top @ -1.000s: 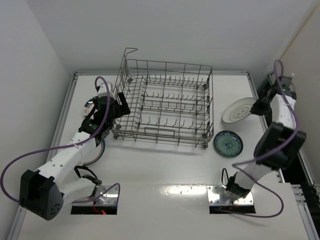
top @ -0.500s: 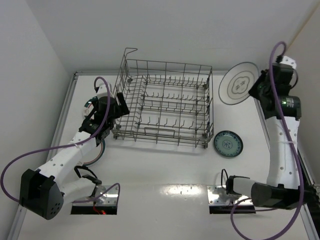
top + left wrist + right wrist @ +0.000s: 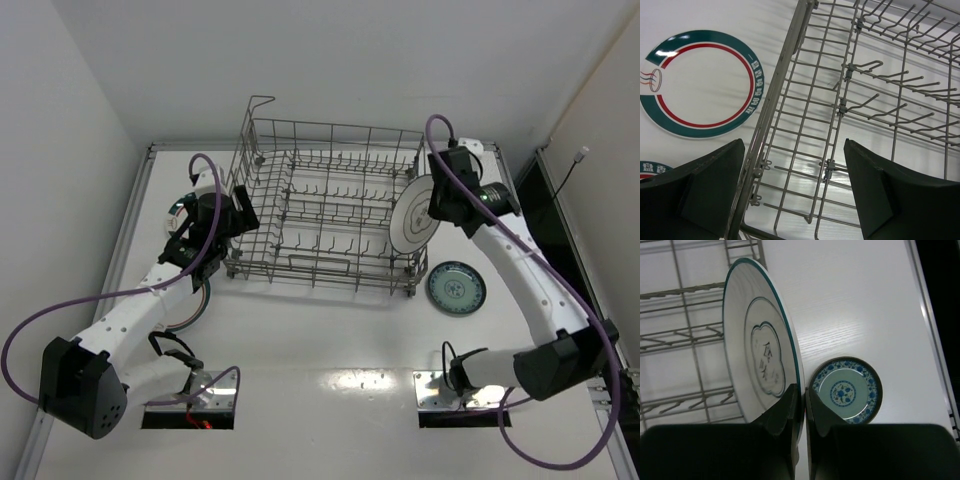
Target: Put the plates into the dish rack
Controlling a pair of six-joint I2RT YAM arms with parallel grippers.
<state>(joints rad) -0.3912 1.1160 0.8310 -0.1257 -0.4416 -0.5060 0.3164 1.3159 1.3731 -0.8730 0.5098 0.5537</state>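
Aloft, right gripper [image 3: 801,394] pinches grey plate [image 3: 759,352], apparently over dish rack [image 3: 325,210]; left gripper [image 3: 794,165] agape.

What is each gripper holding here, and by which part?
Right gripper pinches the pale grey plate by its rim, plate on edge. Left gripper is open, holding nothing.

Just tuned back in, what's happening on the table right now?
The right gripper is shut on the rim of the pale grey plate, holding it on edge over the right end of the dish rack; whether it is seated yet is unclear. The left gripper hangs open at the rack's left end, holding nothing, with a green-and-red banded plate flat on the table beside it. The small teal plate lies on the table right of the rack.
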